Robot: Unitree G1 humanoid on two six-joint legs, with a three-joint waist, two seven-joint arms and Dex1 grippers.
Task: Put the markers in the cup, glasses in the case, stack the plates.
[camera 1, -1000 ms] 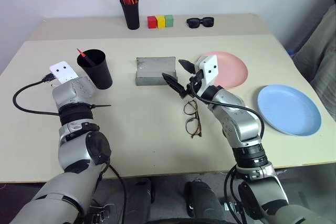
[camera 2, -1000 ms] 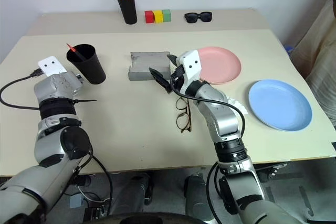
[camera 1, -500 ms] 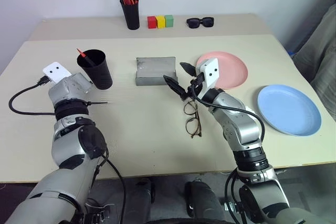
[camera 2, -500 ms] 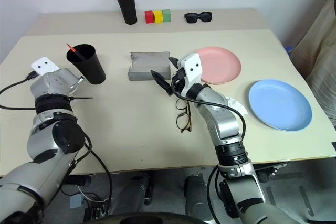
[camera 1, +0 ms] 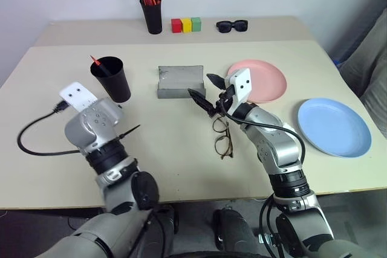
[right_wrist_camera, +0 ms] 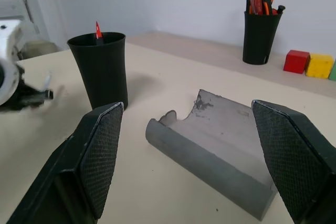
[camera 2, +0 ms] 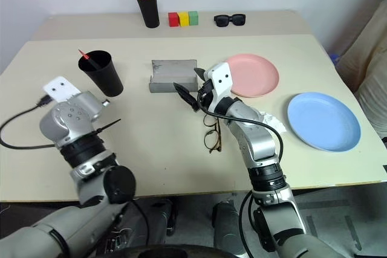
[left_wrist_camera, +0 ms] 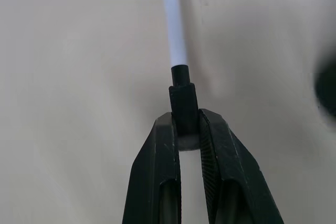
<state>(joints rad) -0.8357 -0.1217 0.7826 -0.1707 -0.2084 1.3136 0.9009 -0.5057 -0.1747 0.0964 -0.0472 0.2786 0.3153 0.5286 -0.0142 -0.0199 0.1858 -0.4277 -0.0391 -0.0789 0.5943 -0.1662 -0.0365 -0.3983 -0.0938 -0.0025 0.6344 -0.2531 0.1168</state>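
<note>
The wide black cup [camera 1: 110, 79] stands on the beige table [camera 1: 169, 149] with the red marker [camera 1: 95, 62] leaning inside, just beyond the left gripper [camera 1: 134, 129], whose fingers are pressed together on the black end of a thin white stick. The open grey case [camera 1: 180, 81] lies ahead of the right gripper [camera 1: 204, 92], jaws spread wide, above the thin-rimmed glasses [camera 1: 222, 135]. The pink plate [camera 1: 266, 80] and blue plate [camera 1: 334, 126] lie apart further right.

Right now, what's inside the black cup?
A red marker stands in the cup, its tip poking above the rim on the robot's left side. The rest of it and the cup's bottom are hidden by the wall.
</note>
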